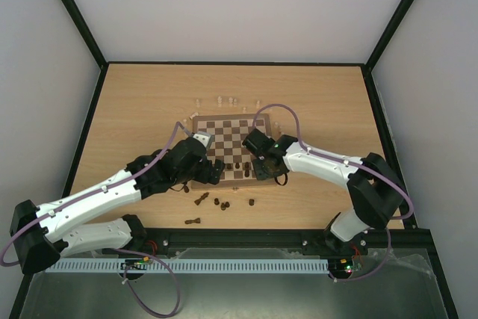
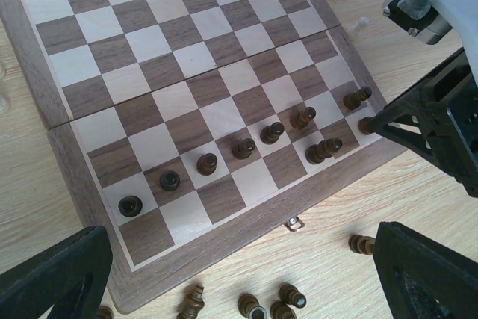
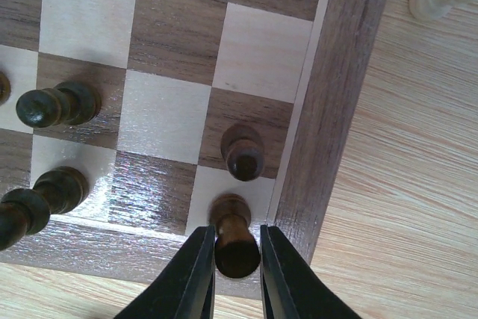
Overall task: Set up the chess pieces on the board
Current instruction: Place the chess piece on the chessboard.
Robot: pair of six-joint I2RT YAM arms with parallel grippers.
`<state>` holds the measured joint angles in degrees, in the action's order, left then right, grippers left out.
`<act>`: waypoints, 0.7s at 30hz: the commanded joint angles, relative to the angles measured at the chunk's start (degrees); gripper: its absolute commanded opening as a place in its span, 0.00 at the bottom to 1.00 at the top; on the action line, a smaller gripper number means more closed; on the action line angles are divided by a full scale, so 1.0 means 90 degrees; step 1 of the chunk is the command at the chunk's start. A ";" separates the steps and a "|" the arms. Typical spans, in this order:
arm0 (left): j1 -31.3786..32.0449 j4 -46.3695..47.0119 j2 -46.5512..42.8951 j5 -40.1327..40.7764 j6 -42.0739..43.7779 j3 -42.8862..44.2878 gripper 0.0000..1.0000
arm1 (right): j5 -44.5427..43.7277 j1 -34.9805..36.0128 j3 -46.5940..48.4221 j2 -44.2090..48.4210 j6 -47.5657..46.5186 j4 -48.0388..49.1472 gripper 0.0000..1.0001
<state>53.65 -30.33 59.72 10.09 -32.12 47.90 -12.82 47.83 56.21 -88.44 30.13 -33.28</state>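
The right gripper (image 3: 237, 259) clamps a dark piece (image 3: 233, 222) standing on a corner square of the board (image 1: 231, 128). The left gripper (image 2: 239, 259) hangs wide open over the board's near edge. More dark pieces (image 2: 250, 305) lie on the table (image 1: 149, 95).

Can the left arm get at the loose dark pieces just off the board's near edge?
Probably yes. The left gripper is open close above those pieces, which lie on bare table. The right gripper is off at the board's corner, gripping the corner piece.
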 commanded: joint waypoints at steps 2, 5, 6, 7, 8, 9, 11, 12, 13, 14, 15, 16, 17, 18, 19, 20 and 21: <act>-0.0049 0.0006 0.0010 0.0071 -0.0005 -0.0093 0.99 | 0.0109 -0.0024 0.0059 -0.0157 -0.0096 -0.0106 0.21; -0.0059 0.0012 0.0012 0.0061 -0.0005 -0.0096 0.99 | 0.0125 -0.0031 0.0053 -0.0144 -0.0091 -0.0102 0.24; -0.0057 0.0010 0.0014 0.0061 -0.0005 -0.0105 0.99 | 0.0114 -0.0027 0.0054 -0.0142 -0.0095 -0.0109 0.24; -0.0051 0.0010 0.0008 0.0061 -0.0001 -0.0106 0.99 | 0.0113 -0.0025 0.0065 -0.0131 -0.0087 -0.0116 0.25; -0.0060 0.0011 0.0012 0.0061 0.0000 -0.0099 0.99 | 0.0115 -0.0030 0.0088 -0.0113 -0.0073 -0.0137 0.25; -0.0057 0.0010 0.0014 0.0066 0.0000 -0.0101 0.99 | 0.0111 -0.0023 0.0101 -0.0051 -0.0060 -0.0156 0.25; -0.0057 0.0013 0.0008 0.0071 -0.0005 -0.0100 0.99 | 0.0113 -0.0032 0.0133 0.0156 -0.0048 -0.0207 0.28; -0.0061 0.0006 0.0005 0.0073 -0.0003 -0.0106 0.99 | 0.0115 -0.0030 0.0149 0.0365 -0.0047 -0.0249 0.30; -0.0062 0.0001 0.0005 0.0092 -0.0012 -0.0097 0.99 | 0.0169 -0.0025 0.0148 0.0547 -0.0068 -0.0288 0.31; -0.0067 -0.0017 -0.0004 0.0132 -0.0022 -0.0094 0.99 | 0.0244 -0.0020 0.0139 0.0761 -0.0096 -0.0316 0.34; -0.0079 -0.0043 -0.0032 0.0167 -0.0033 -0.0074 0.99 | 0.0326 -0.0006 0.0099 0.0969 -0.0130 -0.0338 0.36; -0.0086 -0.0054 -0.0068 0.0215 -0.0058 -0.0057 0.99 | 0.0414 0.0022 0.0046 0.1165 -0.0178 -0.0352 0.38; -0.0108 -0.0054 -0.0147 0.0238 -0.0062 -0.0062 0.99 | 0.0499 0.0050 -0.0013 0.1346 -0.0228 -0.0363 0.40; -0.0135 -0.0060 -0.0234 0.0266 -0.0090 -0.0061 0.99 | 0.0586 0.0103 -0.0075 0.1484 -0.0277 -0.0392 0.42; -0.0157 -0.0077 -0.0361 0.0300 -0.0125 -0.0053 0.99 | 0.0691 0.0155 -0.0145 0.1588 -0.0317 -0.0399 0.44; -0.0193 -0.0090 -0.0474 0.0326 -0.0152 -0.0044 0.99 | 0.0810 0.0227 -0.0223 0.1665 -0.0389 -0.0386 0.46; -0.0211 -0.0108 -0.0590 0.0342 -0.0186 -0.0035 0.99 | 0.0922 0.0316 -0.0337 0.1747 -0.0435 -0.0312 0.48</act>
<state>52.71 -30.59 58.52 11.11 -32.58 47.70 -8.93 48.53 56.05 -75.13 28.45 -33.32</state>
